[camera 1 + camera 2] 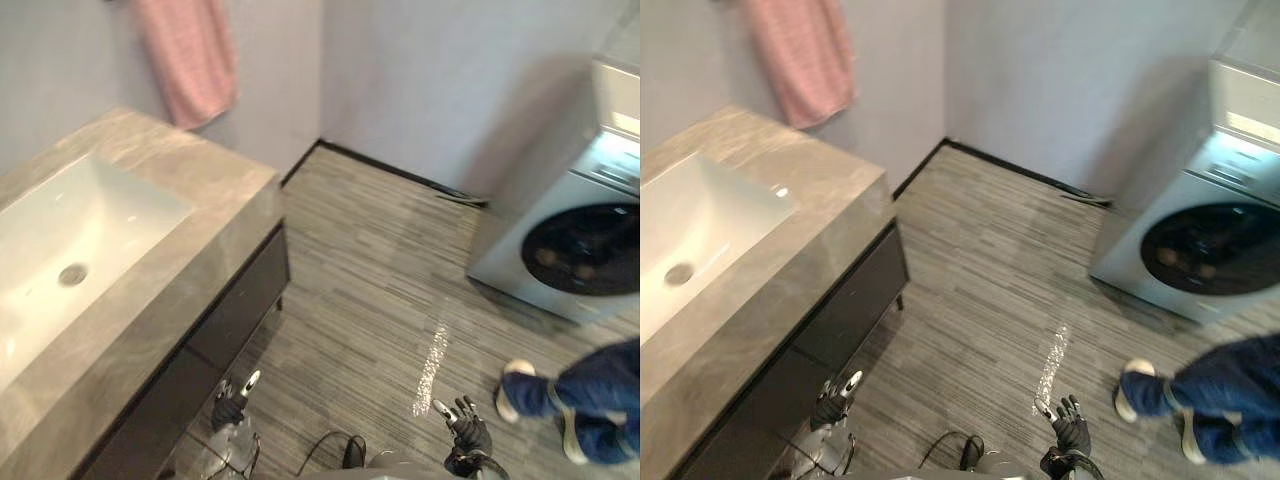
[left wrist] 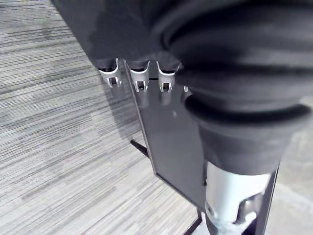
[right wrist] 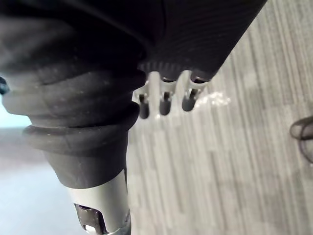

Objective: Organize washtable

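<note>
The washtable (image 1: 190, 180) takes up the left of the frame: a grey stone top with a white sink (image 1: 70, 230) sunk into it, a drain (image 1: 72, 273) at the low point of the basin, and a dark cabinet (image 1: 235, 310) below. A pink towel (image 1: 188, 55) hangs on the wall at the upper left, within reach of the sink, likely for drying hands.

Both hands are low at the bottom edge, well apart from the top. The left hand (image 1: 232, 400) hangs just beside the cabinet front, and its fingers (image 2: 139, 81) point down straight and slightly apart, holding nothing. The right hand (image 1: 468, 425) hangs at the lower right over the striped floor (image 1: 370, 260), its fingers (image 3: 164, 100) loose and apart, also holding nothing. This looks like a resting posture, with arms down because no reach has begun.

A washer (image 1: 575, 240) stands at the right, and a person's leg (image 1: 590, 395) crosses the lower right corner, clear of both arms.

The next move probably calls for turning toward the washer and keeping both hands low.
</note>
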